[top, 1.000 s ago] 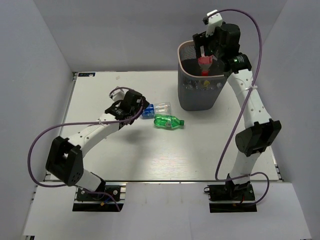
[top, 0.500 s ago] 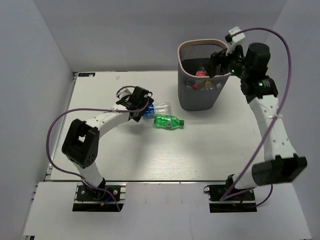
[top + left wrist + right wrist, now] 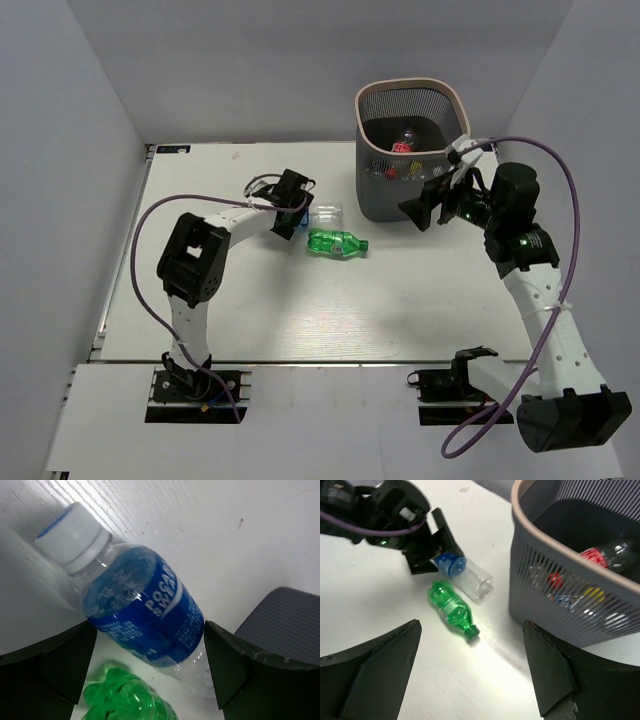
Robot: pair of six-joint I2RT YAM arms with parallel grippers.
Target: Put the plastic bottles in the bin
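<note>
Plastic bottles first: 2 lie on their sides on the white table (image 3: 300,310), left of the bin (image 3: 462,115) and near it. The blue-labelled bottle (image 3: 145,615) is clear, with a white cap (image 3: 72,537) ringed in blue on top. In the top view its clear base points toward the bin and its capped end sits under the left gripper (image 3: 150,630).

You can see in the left wrist view that this gripper is spread wide. 1 finger (image 3: 60,660) stands on each side of the blue label, with the tips right at the bottle's sides. It is not squeezing the bottle, and you cannot tell whether the tips actually touch it.

The green bottle (image 3: 337,242) lies just beside the blue-labelled one, on the side nearer the arm bases, with its green cap pointing toward the right arm. The pictures do not settle whether the 2 bottles touch.

Your right gripper (image 3: 470,625) is also spread wide and carries nothing. In the top view it hangs over the table just beside the bin's near right wall, outside the rim, with its fingers aimed left toward the 2 bottles.

Inside the bin, a clear red-labelled bottle (image 3: 600,555) lies near the bottom. Red, yellow and blue patches show through the mesh wall. You cannot count from these views how many bottles are in there.
</note>
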